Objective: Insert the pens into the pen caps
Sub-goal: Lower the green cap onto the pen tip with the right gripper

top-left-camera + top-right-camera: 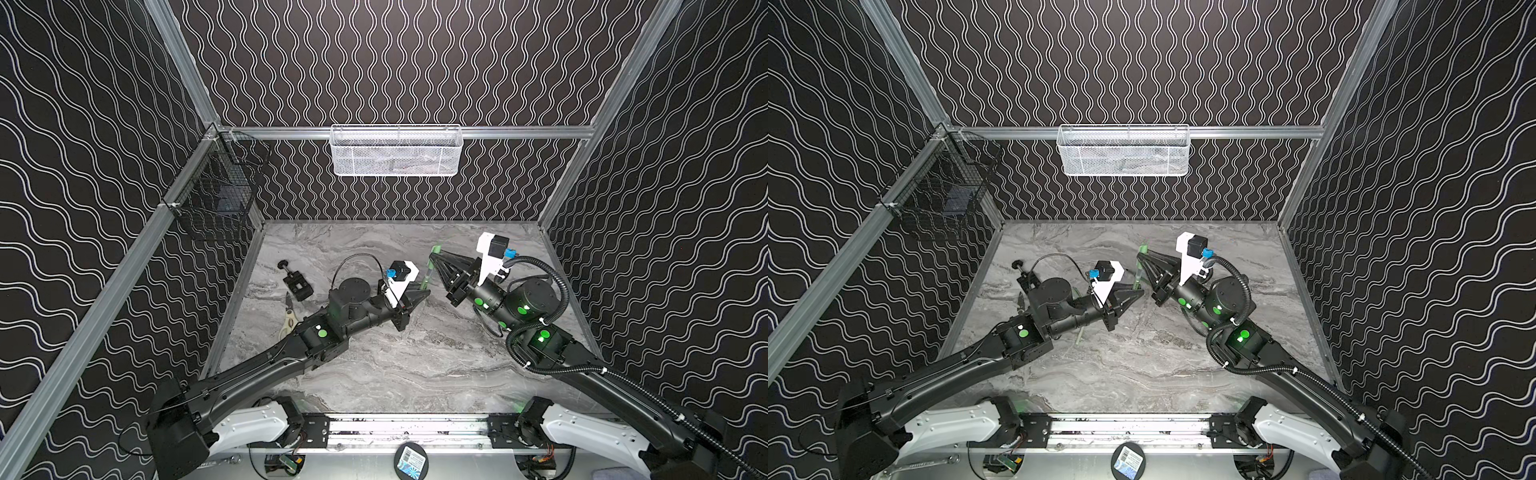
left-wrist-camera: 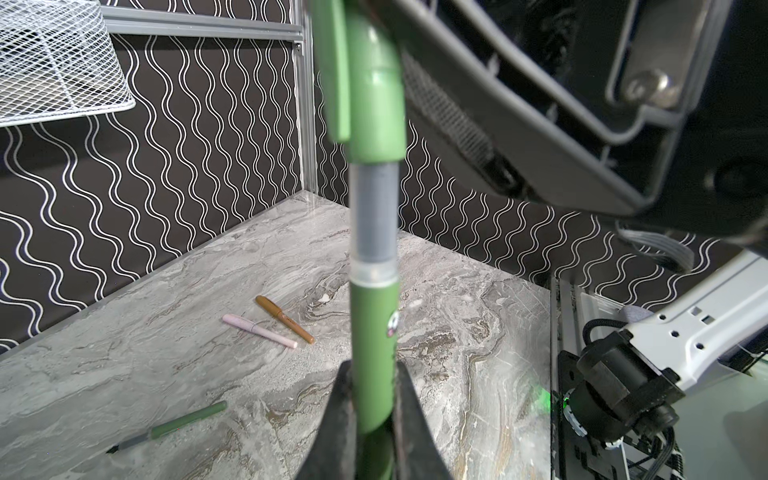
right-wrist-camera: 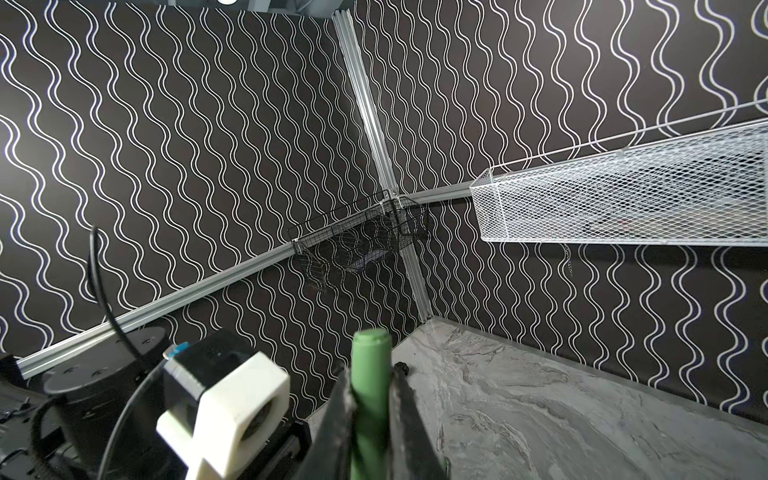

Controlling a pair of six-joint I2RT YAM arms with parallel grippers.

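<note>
A clamp [image 1: 297, 283] and scissors [image 1: 288, 321] are seen just left of the left arm [image 1: 257, 365]. A pink pen [image 2: 259, 331] and a gold pen [image 2: 284, 319], both capped, and an uncapped dark green pen [image 2: 166, 426] lie on the table [image 1: 395, 365]. What is in the white basket [image 1: 395, 149] and the black basket [image 1: 216, 195] cannot be made out. Above mid-table, a green pen [image 2: 372, 332] is pinched by the left gripper [image 1: 424, 293]. Its long axis is about upright, and its tip is inside the green cap [image 2: 376, 104] pinched by the right gripper [image 1: 433, 258].

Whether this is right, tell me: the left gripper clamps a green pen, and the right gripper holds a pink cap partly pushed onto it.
Wrong in one point: the cap in the right gripper is green, not pink, as the left wrist view shows. The rest stands: the left gripper clamps the green pen, and the cap is partly pushed onto it.
</note>
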